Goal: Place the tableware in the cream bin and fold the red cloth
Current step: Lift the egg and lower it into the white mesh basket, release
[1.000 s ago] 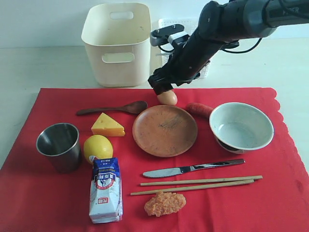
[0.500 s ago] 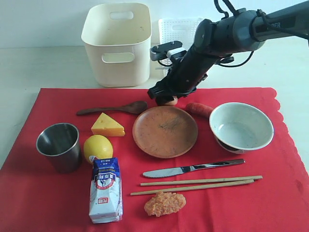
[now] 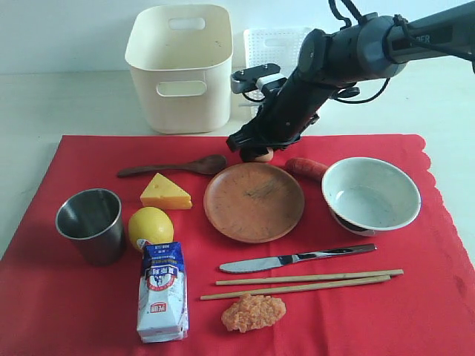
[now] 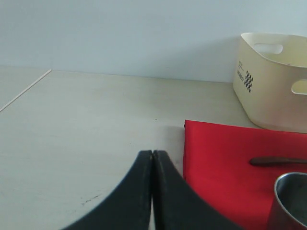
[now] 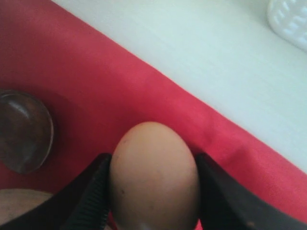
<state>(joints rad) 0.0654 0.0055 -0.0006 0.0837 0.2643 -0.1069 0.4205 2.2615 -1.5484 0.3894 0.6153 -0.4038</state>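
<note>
On the red cloth (image 3: 415,311) lie the steel cup (image 3: 90,222), brown plate (image 3: 254,200), grey-green bowl (image 3: 369,194), wooden spoon (image 3: 174,167), knife (image 3: 297,258) and chopsticks (image 3: 304,282). The cream bin (image 3: 180,67) stands behind the cloth. My right gripper (image 3: 256,150) is down at the cloth's far edge, just beyond the plate, shut on a brown egg (image 5: 153,172) that fills the gap between both fingers (image 5: 91,196). My left gripper (image 4: 152,154) is shut and empty over bare table beside the cloth's corner (image 4: 216,153), out of the exterior view.
Food on the cloth: cheese wedge (image 3: 165,193), lemon (image 3: 151,226), milk carton (image 3: 162,289), orange sausage-like piece (image 3: 306,168), fried piece (image 3: 253,311). A white lattice basket (image 3: 274,41) stands right of the bin, behind the right arm.
The right arm has dropped lower, and its gripper has come down around the egg, which showed below the fingers a second ago. Nothing else has moved.
</note>
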